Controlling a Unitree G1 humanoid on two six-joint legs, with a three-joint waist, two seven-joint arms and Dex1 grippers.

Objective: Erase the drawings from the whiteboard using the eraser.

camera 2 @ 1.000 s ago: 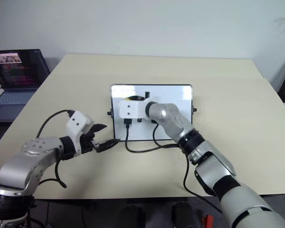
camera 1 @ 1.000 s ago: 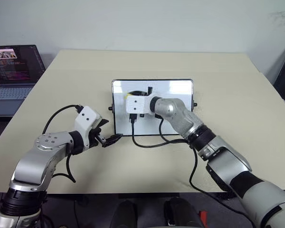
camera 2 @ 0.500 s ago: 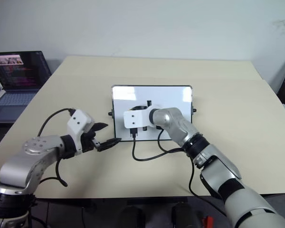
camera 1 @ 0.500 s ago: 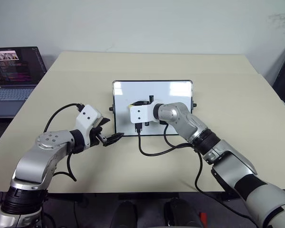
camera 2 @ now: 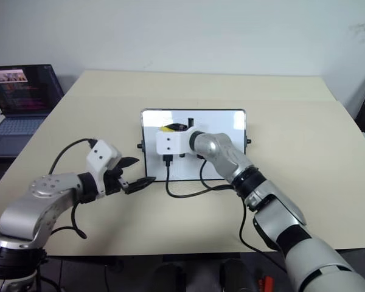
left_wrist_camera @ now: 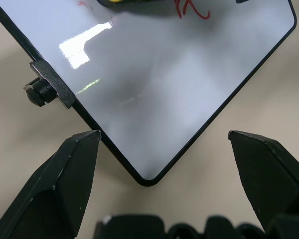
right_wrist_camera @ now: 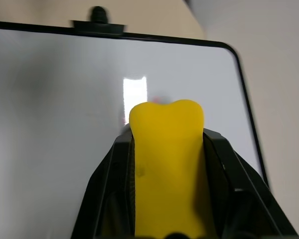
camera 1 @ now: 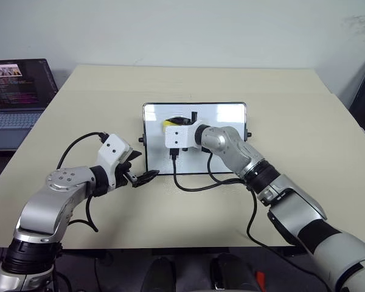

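The right tool (right_wrist_camera: 167, 164) pinches the light, seemingly squashy yellow eraser (right_wrist_camera: 166, 159) by its sides over the slick whiteboard (camera 1: 222, 115); the left tool (left_wrist_camera: 164, 164) gapes at its corner.

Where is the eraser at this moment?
In the left eye view the eraser sits clamped in the right gripper, over the upper left part of the whiteboard at mid-table.
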